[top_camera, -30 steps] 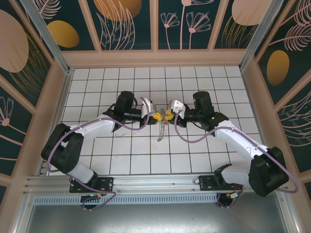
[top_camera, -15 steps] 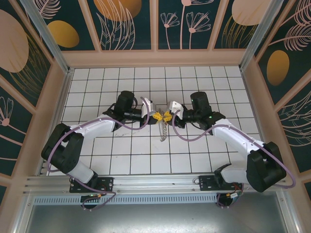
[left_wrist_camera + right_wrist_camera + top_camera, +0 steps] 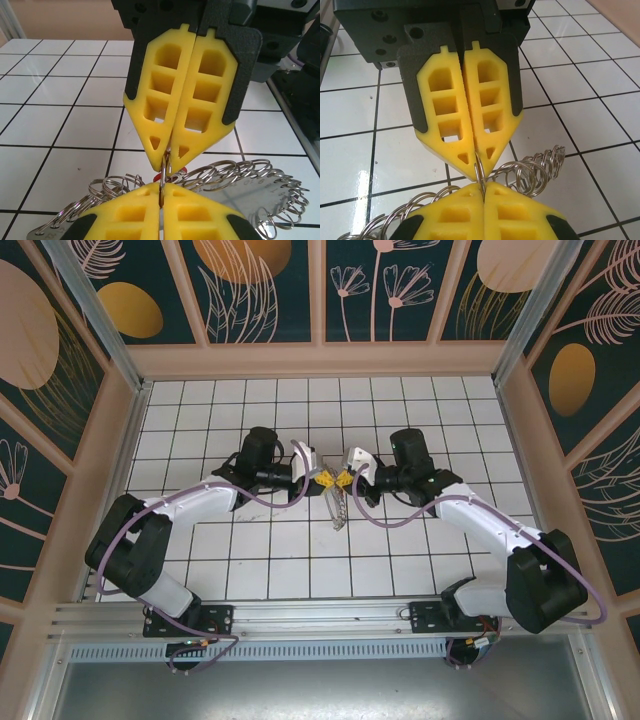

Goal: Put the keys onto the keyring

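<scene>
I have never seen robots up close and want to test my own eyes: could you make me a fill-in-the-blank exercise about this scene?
1. The left end effector and the right end effector both have fingers coloured ____.
2. They meet tip to tip, each ____ on the same thin silvery metal ring.
3. The table beneath is covered with ____ square tiles.
Missing words: yellow; shut; white.

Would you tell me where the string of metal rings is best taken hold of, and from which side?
Probably the one ring standing edge-on above the bunch: a level approach from either side clamps its two flat faces. The left gripper and right gripper pinch it so, both shut. The other rings are bunched loosely and would likely slip.
</scene>
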`<state>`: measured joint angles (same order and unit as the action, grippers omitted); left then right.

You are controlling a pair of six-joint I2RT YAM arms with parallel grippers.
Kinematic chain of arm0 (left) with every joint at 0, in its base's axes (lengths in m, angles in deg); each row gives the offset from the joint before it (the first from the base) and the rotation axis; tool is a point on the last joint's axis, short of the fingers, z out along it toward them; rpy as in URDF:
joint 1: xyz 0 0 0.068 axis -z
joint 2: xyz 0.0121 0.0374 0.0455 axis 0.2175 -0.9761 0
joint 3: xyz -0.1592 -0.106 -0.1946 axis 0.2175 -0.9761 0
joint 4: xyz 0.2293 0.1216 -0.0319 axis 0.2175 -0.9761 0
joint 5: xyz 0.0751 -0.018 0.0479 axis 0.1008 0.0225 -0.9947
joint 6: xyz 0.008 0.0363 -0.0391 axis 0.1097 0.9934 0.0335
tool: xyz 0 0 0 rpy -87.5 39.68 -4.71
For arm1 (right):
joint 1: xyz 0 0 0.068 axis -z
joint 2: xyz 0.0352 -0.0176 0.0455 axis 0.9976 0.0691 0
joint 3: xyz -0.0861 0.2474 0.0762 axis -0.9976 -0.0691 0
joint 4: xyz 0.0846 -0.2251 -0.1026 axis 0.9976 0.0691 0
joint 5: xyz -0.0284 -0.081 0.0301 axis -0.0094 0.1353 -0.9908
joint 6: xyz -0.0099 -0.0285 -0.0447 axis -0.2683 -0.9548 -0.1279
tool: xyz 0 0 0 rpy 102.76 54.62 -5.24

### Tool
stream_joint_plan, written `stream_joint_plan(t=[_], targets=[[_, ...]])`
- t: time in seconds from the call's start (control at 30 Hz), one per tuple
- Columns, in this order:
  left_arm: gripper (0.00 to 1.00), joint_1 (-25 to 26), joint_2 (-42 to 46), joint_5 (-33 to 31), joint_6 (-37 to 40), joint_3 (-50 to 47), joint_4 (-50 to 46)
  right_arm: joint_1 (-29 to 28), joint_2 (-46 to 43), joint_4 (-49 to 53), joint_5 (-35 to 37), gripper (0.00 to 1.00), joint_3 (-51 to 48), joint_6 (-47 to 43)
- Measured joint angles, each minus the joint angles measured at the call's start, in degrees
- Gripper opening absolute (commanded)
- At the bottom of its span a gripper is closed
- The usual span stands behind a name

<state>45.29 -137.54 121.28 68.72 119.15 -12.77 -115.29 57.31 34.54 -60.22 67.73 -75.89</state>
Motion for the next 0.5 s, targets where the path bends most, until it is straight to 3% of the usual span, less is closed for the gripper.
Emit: stream_joint_plan(t=[0.1,0.5], targets=[[0.19,0.1,0.0,-1.9,0.9,0.6,-1.3,-0.6,0.1,2.1,1.8,0.0,1.3,0.1],[0.22,0.1,0.0,-5.9,3.0,2.8,-6.3,-1.4,1.0,6.1,6.4,0.0,4.1,0.3]])
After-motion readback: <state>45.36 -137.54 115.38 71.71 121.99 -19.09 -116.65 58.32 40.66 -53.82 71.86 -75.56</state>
